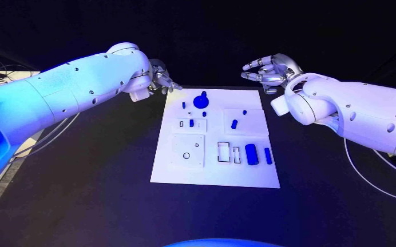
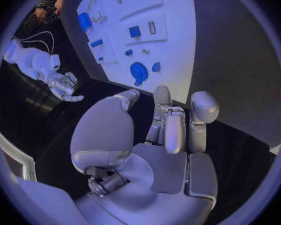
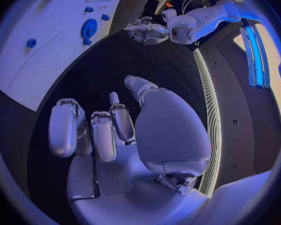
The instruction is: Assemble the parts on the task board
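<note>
Lying flat in the middle of the black table (image 1: 82, 201), the white task board (image 1: 210, 175) carries all its blue parts, and neither hand touches it. The left hand (image 1: 158, 80) hovers over bare table just beyond the board's far left corner, holding nothing; its wrist view shows the fingers (image 2: 175, 130) loosely bent and apart, with an empty palm. The right hand (image 1: 268, 72) hangs off the far right corner, a little apart from the board, fingers (image 3: 103, 135) likewise parted and empty (the thumb stands clear of the others).

On the board, a round blue knob (image 1: 201, 100) with a short stem sits near the far edge, with a small blue peg (image 1: 183, 104) just to its left and another small piece (image 1: 205, 114) just on its near side. A small blue piece (image 1: 191, 123) stands in the raised white block at the left middle, and a slim blue piece (image 1: 234, 124) sits on the square block at the right middle. Near the front right, a wider blue bar (image 1: 250, 154) and a narrower blue bar (image 1: 268, 155) lie side by side, close but apart, beside two open rectangular slots (image 1: 224, 151).
</note>
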Robot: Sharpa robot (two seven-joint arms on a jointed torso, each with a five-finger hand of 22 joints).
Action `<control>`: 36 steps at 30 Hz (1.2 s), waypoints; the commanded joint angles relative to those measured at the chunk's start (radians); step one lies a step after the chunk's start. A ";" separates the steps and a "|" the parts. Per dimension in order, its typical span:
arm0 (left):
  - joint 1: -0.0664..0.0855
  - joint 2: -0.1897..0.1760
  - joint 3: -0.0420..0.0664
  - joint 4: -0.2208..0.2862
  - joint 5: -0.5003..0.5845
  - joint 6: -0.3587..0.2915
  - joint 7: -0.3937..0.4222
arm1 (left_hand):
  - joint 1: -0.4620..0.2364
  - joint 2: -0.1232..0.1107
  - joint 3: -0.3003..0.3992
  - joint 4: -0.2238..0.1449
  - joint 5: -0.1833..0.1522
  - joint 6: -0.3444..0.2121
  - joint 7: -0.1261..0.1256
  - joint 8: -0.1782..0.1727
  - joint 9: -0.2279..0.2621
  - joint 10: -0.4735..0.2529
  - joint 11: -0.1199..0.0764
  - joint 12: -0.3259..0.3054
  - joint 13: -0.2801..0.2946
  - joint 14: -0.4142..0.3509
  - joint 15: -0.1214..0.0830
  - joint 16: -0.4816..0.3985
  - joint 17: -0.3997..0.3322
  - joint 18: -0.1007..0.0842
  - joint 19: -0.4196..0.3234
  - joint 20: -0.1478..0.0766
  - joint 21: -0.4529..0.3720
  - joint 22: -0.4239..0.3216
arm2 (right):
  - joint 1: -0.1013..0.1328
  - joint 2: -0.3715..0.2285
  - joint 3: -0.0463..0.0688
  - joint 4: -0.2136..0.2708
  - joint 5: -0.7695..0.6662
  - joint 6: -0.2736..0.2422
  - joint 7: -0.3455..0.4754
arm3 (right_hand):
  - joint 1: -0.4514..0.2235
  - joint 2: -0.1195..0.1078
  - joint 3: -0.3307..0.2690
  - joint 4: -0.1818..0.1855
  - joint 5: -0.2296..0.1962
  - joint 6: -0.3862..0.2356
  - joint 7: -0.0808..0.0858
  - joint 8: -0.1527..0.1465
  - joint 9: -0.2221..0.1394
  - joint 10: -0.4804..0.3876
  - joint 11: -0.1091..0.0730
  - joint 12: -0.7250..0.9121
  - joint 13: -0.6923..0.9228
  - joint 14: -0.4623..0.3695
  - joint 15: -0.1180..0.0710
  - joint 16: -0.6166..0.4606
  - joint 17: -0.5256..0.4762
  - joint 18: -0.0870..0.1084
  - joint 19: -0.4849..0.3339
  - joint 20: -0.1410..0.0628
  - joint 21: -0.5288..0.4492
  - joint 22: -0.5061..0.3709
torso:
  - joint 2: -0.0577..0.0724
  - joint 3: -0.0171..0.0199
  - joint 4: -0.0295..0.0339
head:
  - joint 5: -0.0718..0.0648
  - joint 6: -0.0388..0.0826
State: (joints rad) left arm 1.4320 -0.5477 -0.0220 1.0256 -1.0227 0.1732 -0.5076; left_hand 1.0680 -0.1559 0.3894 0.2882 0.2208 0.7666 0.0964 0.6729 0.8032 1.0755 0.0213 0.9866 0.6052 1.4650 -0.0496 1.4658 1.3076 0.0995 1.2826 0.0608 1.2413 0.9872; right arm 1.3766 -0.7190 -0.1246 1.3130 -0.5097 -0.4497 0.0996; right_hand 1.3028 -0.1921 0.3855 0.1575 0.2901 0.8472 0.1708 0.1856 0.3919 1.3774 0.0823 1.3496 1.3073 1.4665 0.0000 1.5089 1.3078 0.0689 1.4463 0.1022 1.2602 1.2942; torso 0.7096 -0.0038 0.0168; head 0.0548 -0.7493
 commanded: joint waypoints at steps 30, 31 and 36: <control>-0.031 0.163 -0.038 -0.242 0.037 0.119 0.061 | -0.009 -0.006 -0.011 0.004 -0.003 -0.009 0.006 -0.015 -0.015 -0.011 0.006 -0.002 -0.004 0.049 0.013 0.000 0.127 0.016 0.001 0.010 -0.002 0.003 | 0.007 -0.010 0.001 0.026 0.009 -0.025 0.042 | -0.011 -0.013 0.029 0.002 0.001 -0.022 -0.002 0.018 0.002 -0.093 -0.003 -0.115 -0.051 0.025 -0.002 -0.108 -0.025 0.047 -0.085 -0.003 -0.221 -0.177 | 0.029 -0.0082 -0.0242 | 0.018 0.012; -0.031 0.163 -0.038 -0.243 0.037 0.121 0.061 | -0.010 -0.006 -0.012 0.004 -0.003 -0.008 0.006 -0.015 -0.015 -0.012 0.006 -0.002 -0.004 0.049 0.014 0.000 0.128 0.016 0.001 0.010 -0.003 0.002 | 0.008 -0.009 0.001 0.026 0.010 -0.025 0.042 | -0.011 -0.014 0.030 0.002 0.001 -0.022 -0.002 0.018 0.002 -0.096 -0.003 -0.119 -0.055 0.024 -0.002 -0.110 -0.028 0.048 -0.086 -0.004 -0.225 -0.180 | 0.030 -0.0082 -0.0243 | 0.017 0.012; -0.031 0.161 -0.040 -0.247 0.037 0.123 0.057 | -0.010 -0.005 -0.012 0.004 -0.003 -0.008 0.005 -0.015 -0.015 -0.012 0.006 -0.002 -0.004 0.049 0.014 0.000 0.128 0.016 0.001 0.011 -0.003 0.001 | 0.008 -0.010 0.001 0.026 0.010 -0.026 0.043 | -0.011 -0.014 0.030 0.002 0.001 -0.022 -0.002 0.018 0.002 -0.096 -0.003 -0.119 -0.055 0.024 -0.002 -0.110 -0.028 0.048 -0.086 -0.004 -0.225 -0.180 | 0.029 -0.0088 -0.0236 | 0.016 0.008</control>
State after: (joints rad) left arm 1.4012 -0.3877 -0.0620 0.7802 -0.9904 0.2725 -0.4617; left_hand 1.0639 -0.1600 0.3849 0.2926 0.2208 0.7631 0.0999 0.6613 0.7887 1.0684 0.0286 0.9866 0.6024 1.4650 -0.0425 1.4658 1.3076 0.0995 1.2867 0.0647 1.2413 0.9899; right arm 1.3839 -0.7284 -0.1242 1.3378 -0.5054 -0.4655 0.1260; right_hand 1.2963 -0.1989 0.4103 0.1602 0.2901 0.8331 0.1704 0.2011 0.3928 1.2912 0.0786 1.2339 1.2531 1.4666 0.0000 1.4007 1.2811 0.1001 1.3677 0.0986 1.0426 1.1149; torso 0.7392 -0.0122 -0.0071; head 0.0716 -0.7386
